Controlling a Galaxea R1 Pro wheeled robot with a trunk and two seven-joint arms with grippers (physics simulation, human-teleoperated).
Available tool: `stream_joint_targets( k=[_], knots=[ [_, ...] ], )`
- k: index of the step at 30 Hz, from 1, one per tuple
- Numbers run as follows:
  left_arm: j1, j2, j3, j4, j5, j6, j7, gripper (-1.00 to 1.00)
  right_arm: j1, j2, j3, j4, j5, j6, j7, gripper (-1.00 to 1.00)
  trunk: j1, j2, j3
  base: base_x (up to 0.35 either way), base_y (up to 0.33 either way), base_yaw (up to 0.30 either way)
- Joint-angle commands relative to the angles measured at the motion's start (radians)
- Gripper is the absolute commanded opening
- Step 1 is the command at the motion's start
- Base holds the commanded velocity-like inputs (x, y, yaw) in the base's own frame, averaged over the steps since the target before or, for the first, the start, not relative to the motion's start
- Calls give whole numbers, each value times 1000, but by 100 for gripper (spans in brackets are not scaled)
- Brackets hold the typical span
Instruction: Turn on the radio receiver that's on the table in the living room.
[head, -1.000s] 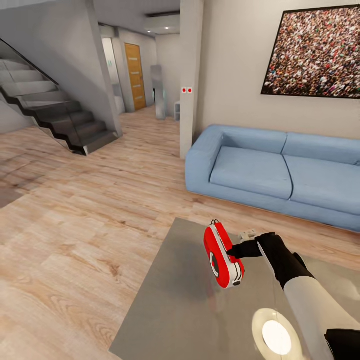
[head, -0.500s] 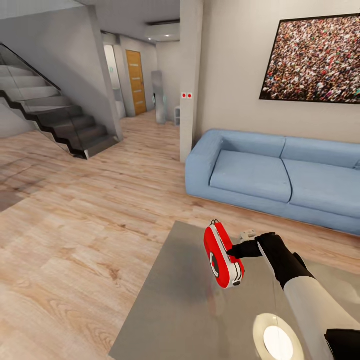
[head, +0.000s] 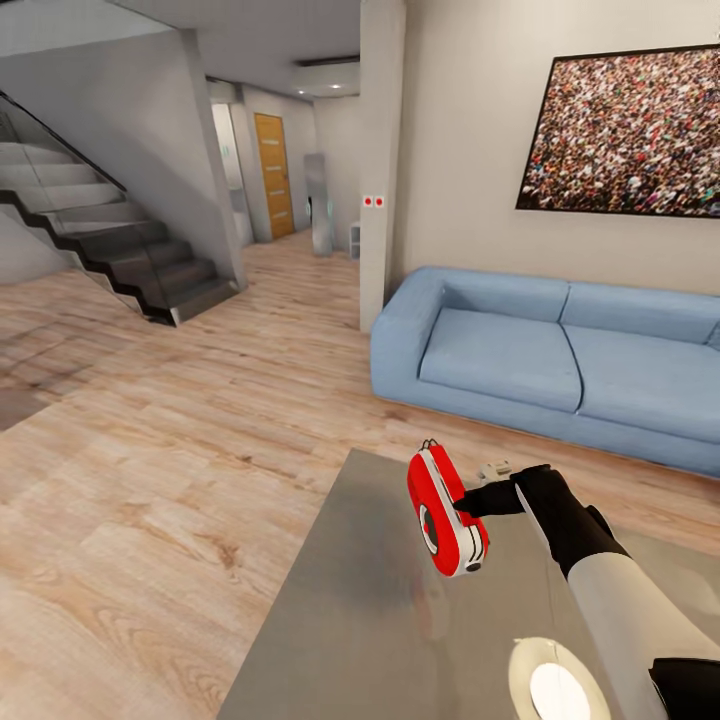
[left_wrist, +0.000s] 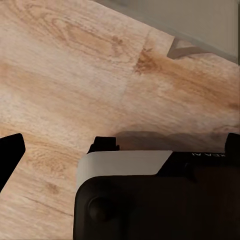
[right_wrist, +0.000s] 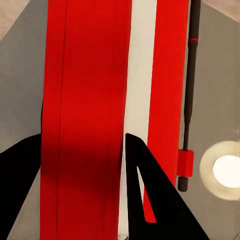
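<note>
Right arm (head: 625, 610): smooth white cylindrical forearm shell, black rounded wrist housing, dark joint cover near lower corner of head view. Right gripper (head: 470, 505): matte black, tapering pointed fingers (right_wrist: 150, 200). Left gripper (left_wrist: 60, 150): black finger tips, white band over dark rounded housing, faint lettering, round screw recess.

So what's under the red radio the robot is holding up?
Under the radio receiver, held up by the right gripper, is the grey table, showing a faint red reflection. The radio's own underside faces away, so that can't be seen.
</note>
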Motion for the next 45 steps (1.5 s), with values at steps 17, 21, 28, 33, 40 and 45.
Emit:
stream_joint_targets(
  k=[17,21,28,33,40,45],
  knots=[
    [-1,3,1,-114,-6,0,11,100,0,0,1,0,-5,2,11,-100,0,0,28,0,0,0],
    [0,5,1,-192,-8,3,12,-100,0,0,1,0,-6,2,13,-100,0,0,34,0,0,0],
    [0,16,60,-357,-1,5,15,-100,0,0,1,0,-3,2,15,-100,0,0,37,0,0,0],
    [0,11,162,-597,5,81,24,-100,0,0,0,0,-5,0,16,-100,0,0,37,0,0,0],
    [-149,-116,25,-814,4,438,-40,-100,0,0,75,0,-6,-9,167,-100,0,0,38,0,0,0],
    [-229,-116,-35,-807,4,506,-160,-100,0,-1,102,0,-6,-10,245,-100,0,0,38,0,0,0]
  ],
)
